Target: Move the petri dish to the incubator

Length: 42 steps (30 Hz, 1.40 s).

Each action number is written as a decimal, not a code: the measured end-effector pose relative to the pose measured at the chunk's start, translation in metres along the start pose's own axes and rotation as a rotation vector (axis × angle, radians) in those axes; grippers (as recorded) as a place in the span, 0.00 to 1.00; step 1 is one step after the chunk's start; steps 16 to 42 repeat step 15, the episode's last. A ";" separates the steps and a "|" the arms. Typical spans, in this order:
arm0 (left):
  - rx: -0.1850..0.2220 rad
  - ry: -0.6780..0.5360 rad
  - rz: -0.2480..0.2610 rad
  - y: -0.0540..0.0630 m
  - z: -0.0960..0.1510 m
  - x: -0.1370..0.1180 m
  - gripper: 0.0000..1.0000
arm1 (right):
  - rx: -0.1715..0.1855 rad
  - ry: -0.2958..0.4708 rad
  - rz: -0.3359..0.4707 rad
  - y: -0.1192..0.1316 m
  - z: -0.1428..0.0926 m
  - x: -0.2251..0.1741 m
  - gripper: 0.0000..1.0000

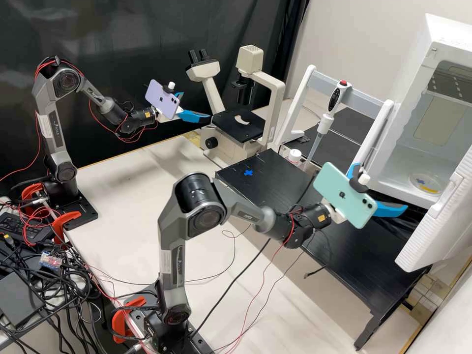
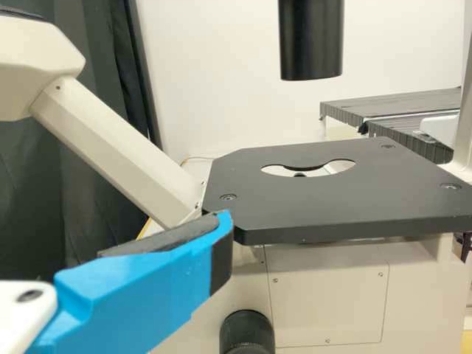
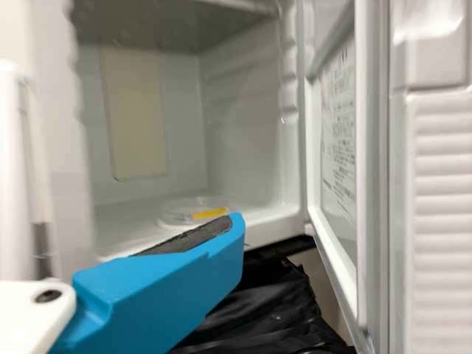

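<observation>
Petri dish (image 1: 427,184) lies flat inside the incubator (image 1: 410,101), its door (image 1: 435,226) swung open, apparently for access; left gripper (image 1: 196,105) and right gripper (image 1: 382,186) gape wide, empty.

Lab: microscope (image 1: 236,130), pipette (image 1: 325,124), incubator (image 1: 418,73)

Black curtain (image 1: 123,29) (creased), pale wall (image 1: 354,39)

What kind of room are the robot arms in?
It looks like a science lab, maybe one for growing tiny living things: there's a microscope, a pipette on a stand, and a petri dish inside an open incubator.
</observation>
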<state>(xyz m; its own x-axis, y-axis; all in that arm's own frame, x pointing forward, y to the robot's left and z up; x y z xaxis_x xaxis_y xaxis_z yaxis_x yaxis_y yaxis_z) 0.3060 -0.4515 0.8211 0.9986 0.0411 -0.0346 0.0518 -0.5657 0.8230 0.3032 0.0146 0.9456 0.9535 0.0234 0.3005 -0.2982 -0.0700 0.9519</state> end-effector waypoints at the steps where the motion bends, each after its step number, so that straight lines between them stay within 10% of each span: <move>1: 0.000 0.000 0.000 0.000 0.000 0.000 1.00 | 0.005 0.020 -0.001 -0.003 -0.004 -0.012 1.00; 15: 0.000 0.000 0.000 0.000 0.000 0.000 1.00 | 0.063 0.139 -0.021 -0.044 -0.027 -0.112 1.00; 42: 0.000 0.000 0.000 0.000 0.000 0.000 1.00 | 0.063 0.139 -0.021 -0.044 -0.027 -0.112 1.00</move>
